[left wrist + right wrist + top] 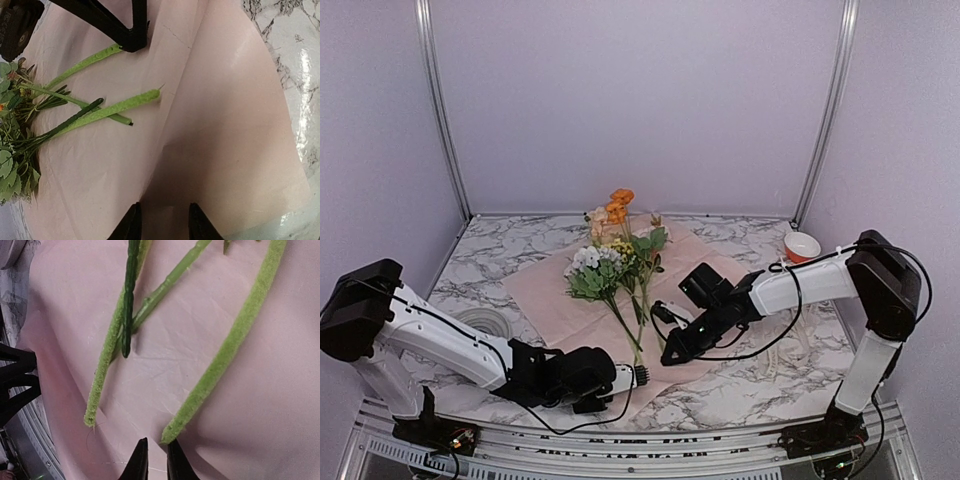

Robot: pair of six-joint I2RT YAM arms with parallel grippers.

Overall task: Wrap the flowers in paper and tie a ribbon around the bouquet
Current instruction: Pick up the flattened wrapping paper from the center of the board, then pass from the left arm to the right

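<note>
Nearest the bases, the left gripper (pixel 164 209) sat low at the near corner of the pink paper (pixel 545 290). Its own wrist camera showed the jaws standing partway apart with bare sheet between them, clamping nothing. Just beyond, the right gripper (pixel 156 446) pointed down at the paper beside the cut end of a fuzzy green stem (pixel 225 355). Its jaws were drawn to a narrow slit, and whether they nipped the sheet could not be told. The left wrist view caught that gripper from the side, its fingers converging in a V at the stem's tip. The top view alone took in the whole bunch of flowers (pixel 615 265), lying along the middle of the spread paper with stems toward the arms and orange blossoms (pixel 620 203) at the far end. It also showed a grey ringed disc (pixel 485 322) at the left and a red-and-white bowl (pixel 802 246) far right on the marble table (pixel 760 385).
</note>
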